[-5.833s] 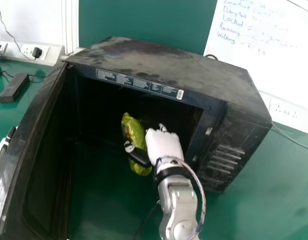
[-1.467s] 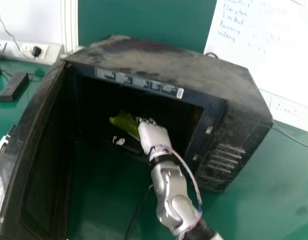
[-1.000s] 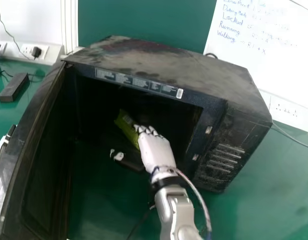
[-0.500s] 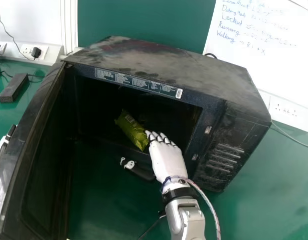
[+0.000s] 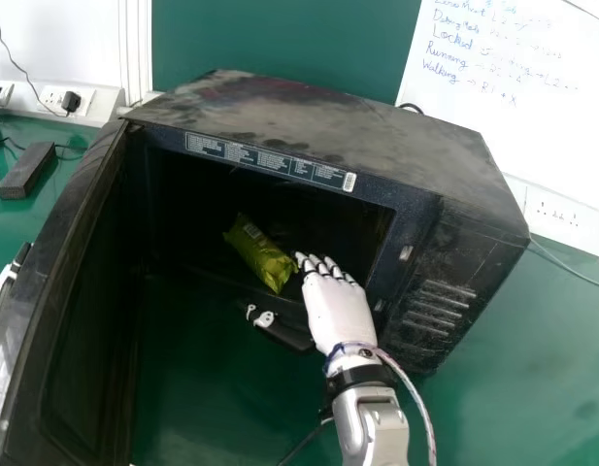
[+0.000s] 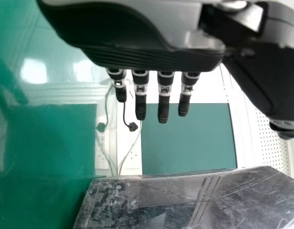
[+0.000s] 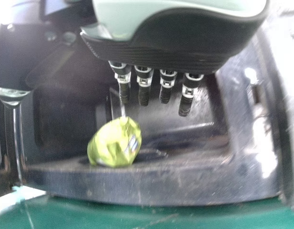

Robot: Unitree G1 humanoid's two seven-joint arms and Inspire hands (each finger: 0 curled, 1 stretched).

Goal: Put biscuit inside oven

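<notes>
Biscuit (image 5: 258, 254) lies inside the oven (image 5: 309, 116), near its opening. Just beside it, the right hand (image 5: 338, 311) is open, empty. The left hand (image 5: 2, 283), fingers straight, holds nothing.

Before me the oven (image 5: 309, 112) stands on the table (image 5: 513, 349) — packet (image 5: 259, 254) inside its mouth, door (image 5: 66, 291) at its left, whiteboard (image 5: 517, 107) behind its right side.

Handwriting on white board, tiny print on oven

White board (image 5: 547, 126) behind the oven (image 5: 377, 131), from where I stand: handwritten lines, "Locked", "Running", "Walking", the last followed by "R1 + X"; lines above partly cut off or faint
Oven front, above the opening: label strip (image 5: 265, 160), print too small to read, barcode (image 5: 349, 182) at one end
Green packet (image 5: 265, 260): small printed patch (image 7: 132, 143), unreadable
</notes>
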